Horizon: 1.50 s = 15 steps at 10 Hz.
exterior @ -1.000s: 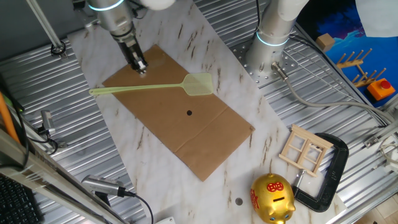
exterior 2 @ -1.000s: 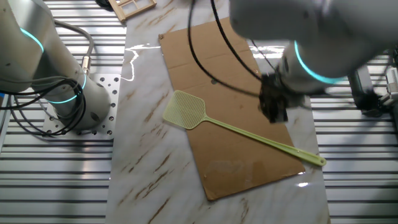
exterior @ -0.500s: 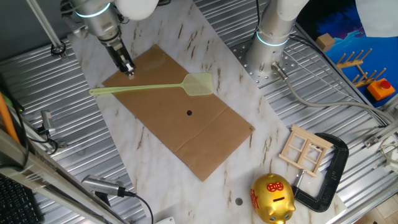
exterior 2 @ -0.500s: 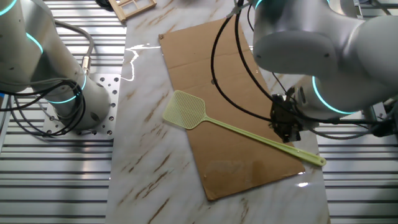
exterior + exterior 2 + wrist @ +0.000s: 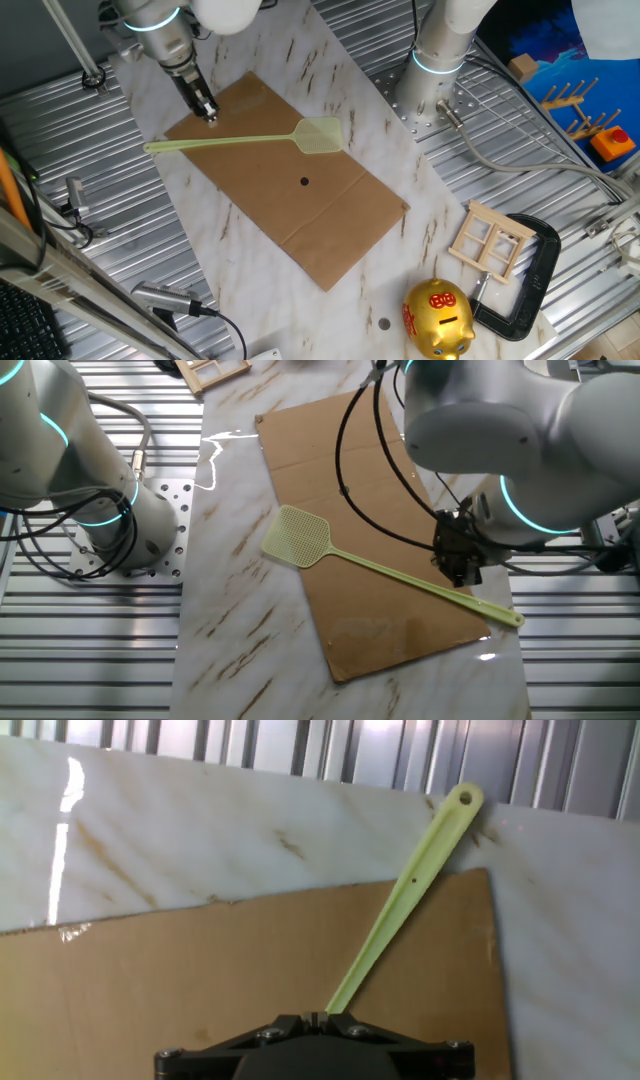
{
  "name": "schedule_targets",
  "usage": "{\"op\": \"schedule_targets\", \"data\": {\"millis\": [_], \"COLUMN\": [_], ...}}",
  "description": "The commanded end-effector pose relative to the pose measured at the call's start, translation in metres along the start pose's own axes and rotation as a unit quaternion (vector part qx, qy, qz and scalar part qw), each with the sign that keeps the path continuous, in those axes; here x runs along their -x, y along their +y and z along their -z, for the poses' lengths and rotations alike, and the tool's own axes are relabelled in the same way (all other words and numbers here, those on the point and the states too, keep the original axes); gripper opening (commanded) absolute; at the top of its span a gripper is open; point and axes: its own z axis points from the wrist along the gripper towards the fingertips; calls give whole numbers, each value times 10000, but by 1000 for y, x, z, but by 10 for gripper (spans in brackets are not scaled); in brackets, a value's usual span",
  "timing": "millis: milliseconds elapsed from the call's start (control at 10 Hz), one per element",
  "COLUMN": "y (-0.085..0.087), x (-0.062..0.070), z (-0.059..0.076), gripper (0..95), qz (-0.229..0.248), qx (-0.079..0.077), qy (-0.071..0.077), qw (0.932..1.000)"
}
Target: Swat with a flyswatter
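Flyswatter: a pale yellow-green plastic flyswatter with a long thin handle and a small squarish mesh head lies flat across a brown cardboard sheet; in one fixed view the head rests at the sheet's far right edge, and the handle tip reaches past the left edge onto the table.

Table: a white marble-patterned tabletop carries the cardboard, with ribbed metal surfaces around it.

Gripper: the black two-finger gripper points down at the left end of the sheet, just on the far side of the handle. In the other fixed view the gripper sits right beside the handle, near its tip.

Gripper state: the fingers are closed; the hand view shows only the dark gripper body at the bottom edge, with the handle running out from under it toward its holed end.

Contact: the gripper does not touch the handle.

Other things: a gold piggy bank, a black clamp and a small wooden frame lie at the near right.
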Motion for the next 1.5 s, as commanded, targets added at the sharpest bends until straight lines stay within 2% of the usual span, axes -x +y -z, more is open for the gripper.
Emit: {"op": "schedule_targets", "data": {"millis": [100, 200, 500, 700, 800, 1000, 1100, 1300, 1500], "y": [0, -2, -16, -21, -26, -31, -35, -38, -40], "x": [0, 5, 28, 37, 44, 54, 61, 67, 69], "z": [-1, -2, -6, -13, -18, -28, -37, -44, -52], "gripper": [0, 0, 570, 570, 570, 570, 570, 570, 570], "qz": [-970, -1231, -1669, -1779, -1877, -1911, -1886, -1820, -1831], "qx": [-39, -6, 121, 144, 209, 190, 204, 195, 187], "qy": [-11, -24, -106, -157, -215, -211, -225, -222, -128], "qw": [9953, 9924, 9858, 9838, 9818, 9812, 9816, 9829, 9828]}}
